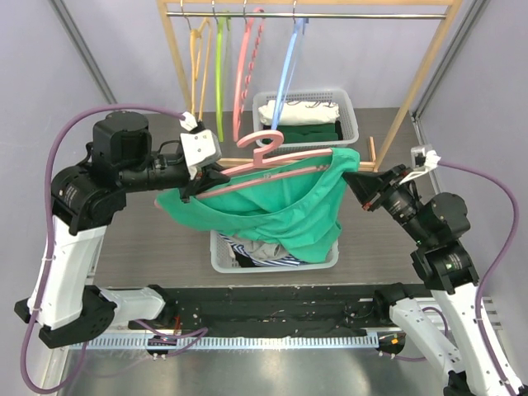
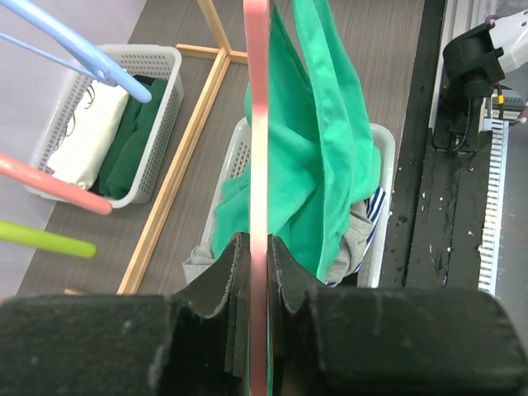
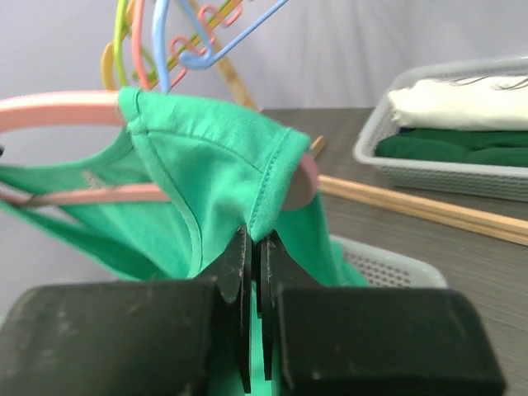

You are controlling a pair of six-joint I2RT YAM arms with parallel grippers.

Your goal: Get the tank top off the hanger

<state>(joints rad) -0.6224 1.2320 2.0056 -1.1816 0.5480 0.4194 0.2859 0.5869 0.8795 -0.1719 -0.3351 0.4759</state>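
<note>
A green tank top (image 1: 285,206) hangs from a pink hanger (image 1: 272,157) held in the air over a grey basket. My left gripper (image 1: 200,183) is shut on the hanger's left end; in the left wrist view the pink bar (image 2: 257,165) runs between the jaws with green cloth (image 2: 322,148) beside it. My right gripper (image 1: 355,183) is shut on the tank top's right shoulder strap; in the right wrist view the strap (image 3: 239,173) still wraps the hanger's rounded end (image 3: 301,186), pinched at the fingertips (image 3: 257,241).
A grey basket (image 1: 219,257) of mixed clothes sits under the tank top. A second basket (image 1: 351,115) with folded white and green clothes stands behind. A wooden rack (image 1: 313,12) carries orange, green, pink and blue hangers. A black rail runs along the table's near edge.
</note>
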